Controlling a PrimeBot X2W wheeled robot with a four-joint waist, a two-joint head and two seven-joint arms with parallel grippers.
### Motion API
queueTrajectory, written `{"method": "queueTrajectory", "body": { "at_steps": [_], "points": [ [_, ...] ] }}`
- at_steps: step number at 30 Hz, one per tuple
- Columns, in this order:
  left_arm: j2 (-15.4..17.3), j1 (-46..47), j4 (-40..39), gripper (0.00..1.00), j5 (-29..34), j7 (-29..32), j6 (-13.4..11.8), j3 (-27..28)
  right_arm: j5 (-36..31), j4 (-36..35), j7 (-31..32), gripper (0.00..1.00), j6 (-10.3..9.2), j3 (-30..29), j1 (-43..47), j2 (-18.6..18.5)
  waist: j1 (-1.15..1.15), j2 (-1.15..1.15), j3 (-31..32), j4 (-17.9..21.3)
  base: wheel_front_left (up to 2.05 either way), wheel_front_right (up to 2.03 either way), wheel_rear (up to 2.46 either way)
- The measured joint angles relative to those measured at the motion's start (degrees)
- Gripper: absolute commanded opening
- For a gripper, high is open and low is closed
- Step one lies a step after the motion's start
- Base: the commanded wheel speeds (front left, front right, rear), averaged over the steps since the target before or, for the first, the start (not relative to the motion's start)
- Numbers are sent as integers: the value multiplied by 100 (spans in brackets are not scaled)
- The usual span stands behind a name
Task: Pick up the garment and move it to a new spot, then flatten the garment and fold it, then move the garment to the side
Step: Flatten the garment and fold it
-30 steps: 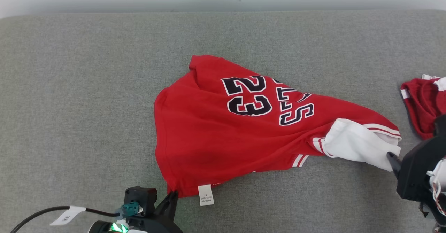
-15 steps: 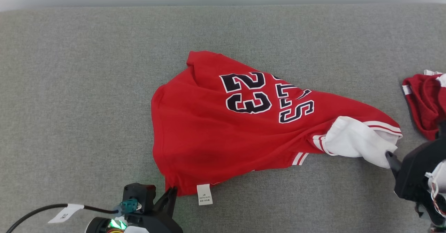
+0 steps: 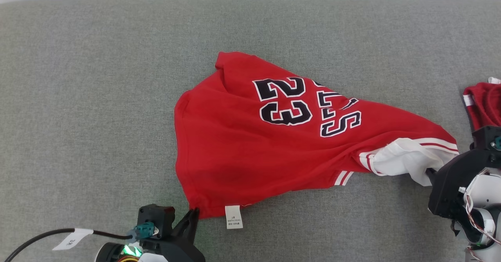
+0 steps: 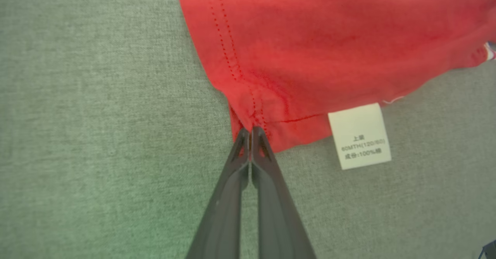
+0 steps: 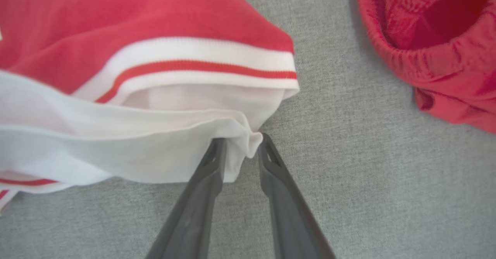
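- A red jersey (image 3: 250, 156) lies spread and rumpled near the middle of a grey cloth surface (image 3: 98, 97). Dark numerals "23" and some letters edged in white show on it.
- The left gripper (image 3: 193, 216) sits at the lower left in the head view. Its two dark fingers are pressed together and pinch the jersey's near bottom corner.
- In the left wrist view, the left gripper (image 4: 251, 133) bites the stitched hem right at the corner seam. A white care label (image 4: 359, 136) hangs from the hem just beside it.
- The right gripper (image 3: 429, 172) is at the right edge of the head view, touching the tip of the jersey's white sleeve (image 3: 407, 160).
- In the right wrist view, the right gripper (image 5: 242, 141) has its fingers (image 5: 201, 189) partly apart. A fold of the white sleeve (image 5: 116, 146) lies between them. Whether they grip it firmly cannot be told.
- A second red garment (image 3: 483, 105) lies bunched at the far right, apart from the jersey.
- A dark cable with a white tag (image 3: 70, 239) runs along the lower left.
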State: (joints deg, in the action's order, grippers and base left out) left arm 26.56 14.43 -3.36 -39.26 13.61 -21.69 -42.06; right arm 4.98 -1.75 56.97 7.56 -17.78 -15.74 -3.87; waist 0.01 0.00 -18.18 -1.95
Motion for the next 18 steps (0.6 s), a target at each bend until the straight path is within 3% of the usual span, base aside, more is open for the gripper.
{"method": "queueTrajectory", "body": {
  "at_steps": [7, 12, 18],
  "points": [
    [-13, -2, 23, 0, -13, -27, -2, -4, -22, -75, -25, 0, 0, 74, -7, -51, 0, 0, 65, 31, 0, 0, 0],
    [-118, -47, -116, 0, -236, -430, 7, 283, 112, -424, -103, 0, 0, 118, 135, -111, 0, 0, 185, 48, 0, 0, 0],
    [-312, -283, -592, 0, -982, -1173, 328, 1058, 641, -1058, -414, 0, 0, 246, 170, -197, -1, 0, 364, 52, 0, 0, 0]
  ]
}}
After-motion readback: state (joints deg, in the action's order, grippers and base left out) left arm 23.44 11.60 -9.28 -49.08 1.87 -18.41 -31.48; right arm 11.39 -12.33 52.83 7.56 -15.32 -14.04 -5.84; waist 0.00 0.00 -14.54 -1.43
